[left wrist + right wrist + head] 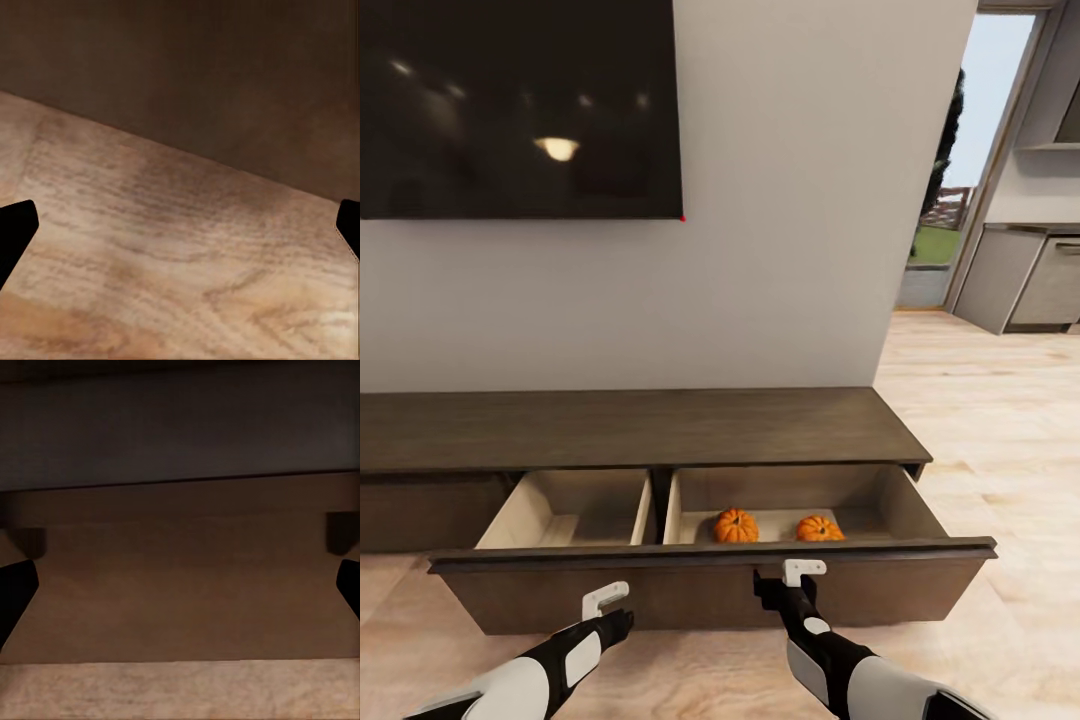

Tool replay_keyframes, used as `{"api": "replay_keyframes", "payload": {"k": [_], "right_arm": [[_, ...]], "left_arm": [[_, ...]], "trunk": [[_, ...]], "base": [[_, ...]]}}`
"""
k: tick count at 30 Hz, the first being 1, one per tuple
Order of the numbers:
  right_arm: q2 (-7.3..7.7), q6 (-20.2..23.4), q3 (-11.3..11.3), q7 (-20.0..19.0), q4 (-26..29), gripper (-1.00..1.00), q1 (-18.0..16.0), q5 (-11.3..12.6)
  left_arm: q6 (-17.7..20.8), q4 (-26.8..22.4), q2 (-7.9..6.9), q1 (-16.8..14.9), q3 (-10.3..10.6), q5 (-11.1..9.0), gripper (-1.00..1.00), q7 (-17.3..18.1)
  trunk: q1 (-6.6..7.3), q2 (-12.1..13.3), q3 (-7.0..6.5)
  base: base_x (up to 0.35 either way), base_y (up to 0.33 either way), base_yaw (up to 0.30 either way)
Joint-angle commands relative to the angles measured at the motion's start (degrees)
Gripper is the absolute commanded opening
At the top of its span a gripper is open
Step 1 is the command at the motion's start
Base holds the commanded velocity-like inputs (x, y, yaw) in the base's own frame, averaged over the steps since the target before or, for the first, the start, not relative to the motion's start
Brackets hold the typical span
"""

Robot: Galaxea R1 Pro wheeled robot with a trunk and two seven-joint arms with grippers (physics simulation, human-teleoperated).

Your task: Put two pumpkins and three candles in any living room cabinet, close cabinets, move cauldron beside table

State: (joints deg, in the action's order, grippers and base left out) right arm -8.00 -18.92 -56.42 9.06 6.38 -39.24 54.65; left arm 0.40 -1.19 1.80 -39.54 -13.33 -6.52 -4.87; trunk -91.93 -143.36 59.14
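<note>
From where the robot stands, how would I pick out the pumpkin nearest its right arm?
Find the long low dark-brown wooden cabinet under the black wall screen; its wide drawer is pulled open. In the right-hand beige compartment lie two small round orange pumpkins. Yours is the right pumpkin, lying farther from the centre divider than the left pumpkin.

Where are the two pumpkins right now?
In the head view, both pumpkins sit side by side in the right compartment of the cabinet's open drawer, just beyond the right end effector.
</note>
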Motion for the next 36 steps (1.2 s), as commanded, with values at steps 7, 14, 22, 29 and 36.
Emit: {"api": "replay_keyframes", "payload": {"k": [7, 14, 22, 29, 36], "right_arm": [[0.00, -0.1, -0.2, 0.3, 0.1, 1.00, 0.0, 0.2], [0.00, -0.2, -0.2, 0.3, 0.1, 1.00, 0.0, 0.2], [0.00, -0.2, -0.2, 0.3, 0.1, 1.00, 0.0, 0.2], [0.00, -0.1, -0.2, 0.3, 0.0, 1.00, 0.0, 0.2], [0.00, -0.1, -0.2, 0.3, 0.0, 1.00, 0.0, 0.2]], "left_arm": [[0.0, 0.0, 0.03, 0.0, 0.1, -0.7, 1.00, -0.1], [0.0, 0.0, 0.05, 0.0, 0.1, -0.7, 1.00, -0.1], [0.0, 0.0, 0.11, 0.0, 0.1, -0.7, 1.00, -0.1], [0.1, 0.0, 0.14, 0.0, 0.1, -0.7, 1.00, 0.0], [0.1, 0.0, 0.14, 0.0, 0.1, -0.7, 1.00, 0.0]], "trunk": [[0.00, 0.0, 0.04], [0.00, 0.0, 0.04], [0.00, 0.0, 0.04], [0.00, 0.0, 0.04], [0.00, 0.0, 0.04]], "base": [[0.164, 0.002, 0.000], [0.191, 0.094, 0.000], [0.199, 0.120, 0.000], [0.199, 0.123, 0.000], [0.146, 0.042, 0.000]]}}
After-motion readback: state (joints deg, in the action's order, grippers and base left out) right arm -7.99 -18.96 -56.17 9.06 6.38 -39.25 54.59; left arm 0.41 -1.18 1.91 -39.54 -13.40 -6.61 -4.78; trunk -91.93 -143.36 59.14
